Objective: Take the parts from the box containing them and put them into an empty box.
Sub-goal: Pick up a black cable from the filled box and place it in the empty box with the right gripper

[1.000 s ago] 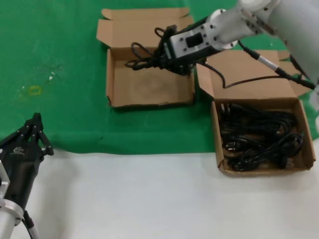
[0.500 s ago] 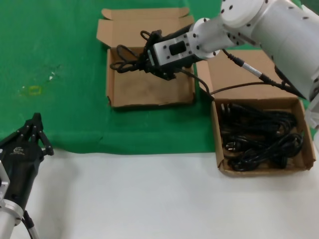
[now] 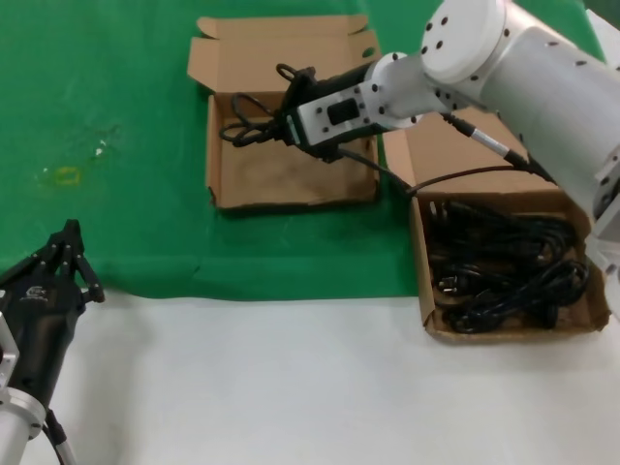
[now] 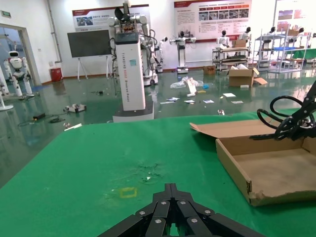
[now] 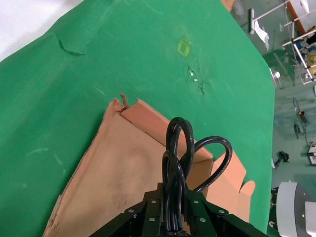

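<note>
R gripper (image 3: 283, 124) clamped on cord (image 3: 242, 124) over empty box (image 3: 291, 174); loops near wall, you risk snag on release. L gripper (image 3: 66, 254) parked, closed.

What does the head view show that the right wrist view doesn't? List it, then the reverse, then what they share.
Of the two, only the head view shows the full box of cords, the idle left gripper near the table edge, and the right arm. Of the two, only the right wrist view shows hall floor beyond the table. Both show the right gripper shut on a looped cord above the empty box, and the green cloth.
</note>
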Controlling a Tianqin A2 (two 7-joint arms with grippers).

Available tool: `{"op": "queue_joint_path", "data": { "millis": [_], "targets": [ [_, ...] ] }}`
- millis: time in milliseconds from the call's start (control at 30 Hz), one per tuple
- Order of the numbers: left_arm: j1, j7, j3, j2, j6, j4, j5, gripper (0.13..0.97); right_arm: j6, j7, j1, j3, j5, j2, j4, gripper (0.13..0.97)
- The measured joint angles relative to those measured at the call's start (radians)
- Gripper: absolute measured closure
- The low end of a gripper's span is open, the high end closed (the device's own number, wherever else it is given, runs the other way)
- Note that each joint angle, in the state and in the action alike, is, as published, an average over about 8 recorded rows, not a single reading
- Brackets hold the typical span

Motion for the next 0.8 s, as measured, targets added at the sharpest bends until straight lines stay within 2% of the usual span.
{"op": "queue_joint_path", "data": {
  "millis": [800],
  "targets": [
    [0.000, 0.000, 0.000, 0.000, 0.000, 0.000, 0.000, 0.953, 0.069, -0.023, -0.045, 0.000, 0.004, 0.000, 0.037, 0.889]
  ]
}}
